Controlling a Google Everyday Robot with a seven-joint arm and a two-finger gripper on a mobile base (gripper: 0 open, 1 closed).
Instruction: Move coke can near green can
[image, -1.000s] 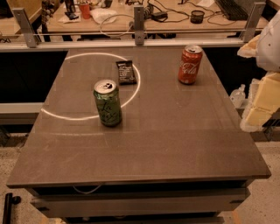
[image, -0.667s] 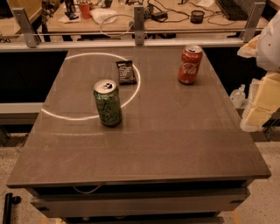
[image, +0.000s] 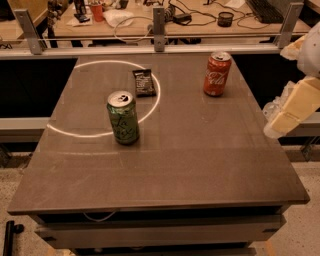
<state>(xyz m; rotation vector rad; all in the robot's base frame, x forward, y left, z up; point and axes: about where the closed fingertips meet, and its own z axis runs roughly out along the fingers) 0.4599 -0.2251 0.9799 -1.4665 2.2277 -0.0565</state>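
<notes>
The coke can (image: 217, 74) is standing upright near the table's far right corner, just where it was a second ago, its white Coca-Cola script facing the camera. The green can (image: 123, 118) is likewise staying put, upright and left of the table's middle, well apart from the red one; its dark markings are not reading as words. Between them, toward the far edge, a small black snack packet (image: 144, 82) is lying flat, its print too small to read. The gripper (image: 292, 107) is hanging off the table's right edge, unmoved and holding nothing; it is fully open. A thin white ring (image: 90, 135) is showing on the brown table (image: 200, 165). Beyond the far edge a metal rail (image: 100, 50) is running across, with a cluttered desk (image: 200, 27) behind it.
</notes>
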